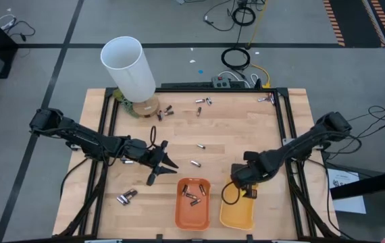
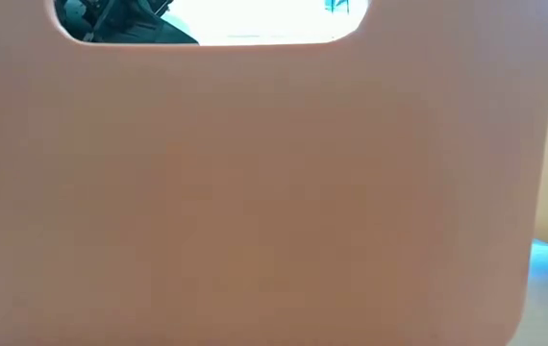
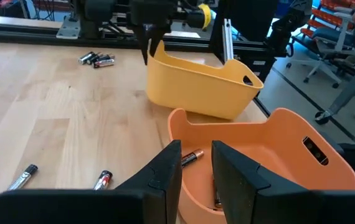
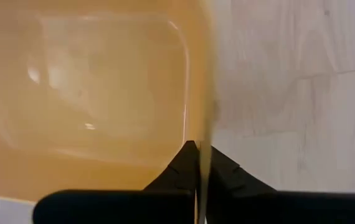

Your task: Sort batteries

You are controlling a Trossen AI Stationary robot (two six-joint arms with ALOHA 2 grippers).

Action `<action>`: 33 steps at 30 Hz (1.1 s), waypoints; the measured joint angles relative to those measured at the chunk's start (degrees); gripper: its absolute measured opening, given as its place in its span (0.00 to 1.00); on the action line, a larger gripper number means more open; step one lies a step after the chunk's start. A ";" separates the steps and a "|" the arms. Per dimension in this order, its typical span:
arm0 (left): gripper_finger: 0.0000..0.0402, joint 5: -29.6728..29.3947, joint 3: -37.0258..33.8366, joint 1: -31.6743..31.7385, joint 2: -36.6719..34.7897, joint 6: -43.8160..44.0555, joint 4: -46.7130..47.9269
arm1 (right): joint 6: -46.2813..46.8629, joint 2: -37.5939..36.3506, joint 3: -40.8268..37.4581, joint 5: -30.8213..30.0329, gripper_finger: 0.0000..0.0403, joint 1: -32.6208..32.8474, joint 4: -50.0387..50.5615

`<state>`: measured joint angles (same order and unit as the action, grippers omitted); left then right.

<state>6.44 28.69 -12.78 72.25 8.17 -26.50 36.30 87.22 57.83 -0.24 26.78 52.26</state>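
1. From above, the batteries (image 1: 202,102) lie scattered over the wooden table (image 1: 246,128), with several inside the orange tray (image 1: 192,204); the yellow tray (image 1: 237,213) beside it looks empty.
2. The right gripper (image 4: 197,163) has its jaws pressed together on the yellow tray's wall, seen clearly only in the right wrist view.
3. The left gripper (image 3: 196,163) hovers near the orange tray, jaws partly spread and holding nothing.
4. The low view is almost wholly blocked by an orange tray wall.
5. A white tube (image 1: 129,67) stands at the far left corner.
6. Battery labels are too small to read.
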 joint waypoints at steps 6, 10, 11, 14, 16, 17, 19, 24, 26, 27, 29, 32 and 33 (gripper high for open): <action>0.24 -0.04 -0.02 0.00 0.00 3.60 -0.02 | -5.76 0.68 -2.78 0.54 0.00 0.37 -2.57; 0.24 -0.07 -0.02 0.00 0.00 6.41 0.02 | -9.95 0.66 -3.08 0.10 0.00 -0.19 -4.41; 0.24 -0.07 -0.02 0.00 0.00 7.35 0.03 | -10.11 0.66 -3.11 0.42 0.00 -0.51 -5.50; 0.24 -0.12 -0.02 0.00 0.00 9.53 0.00 | -12.32 0.66 -3.13 1.83 0.00 -0.78 -7.12; 0.24 -0.63 -0.02 0.00 0.00 10.67 0.00 | -13.64 0.66 -3.13 1.95 0.00 -0.69 -7.76; 0.24 -1.09 -0.02 0.02 0.00 11.04 -0.02 | -13.51 0.66 -3.13 2.03 0.00 -0.67 -7.83; 0.24 -2.46 -0.02 0.04 0.00 12.47 -0.05 | -10.77 0.66 -3.13 2.07 0.01 -0.69 -7.77; 0.24 -3.78 -0.02 0.04 0.00 15.55 -0.08 | -8.95 0.66 -3.15 3.21 0.10 -1.41 -7.60; 0.24 -4.50 -0.02 0.04 0.00 16.13 -0.39 | -10.05 0.66 -3.15 3.32 0.15 -1.83 -7.28; 0.24 -5.01 -0.02 0.04 0.00 16.84 -0.62 | -10.56 0.66 -3.15 3.29 0.18 -2.04 -7.20; 0.24 -5.34 -0.02 0.04 0.00 17.05 -1.60 | -12.07 0.55 -3.13 3.33 0.23 -2.39 -6.97; 0.24 -5.42 -0.02 0.04 -0.07 17.90 -3.12 | -13.74 0.19 -1.81 3.42 0.32 -2.51 -4.32; 0.24 -5.42 -0.02 0.04 -0.07 18.42 -3.21 | -13.82 -0.07 -1.02 3.50 0.34 -2.47 -3.48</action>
<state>1.02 28.67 -12.73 72.18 26.59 -29.71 22.48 87.15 56.81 3.26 24.31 48.78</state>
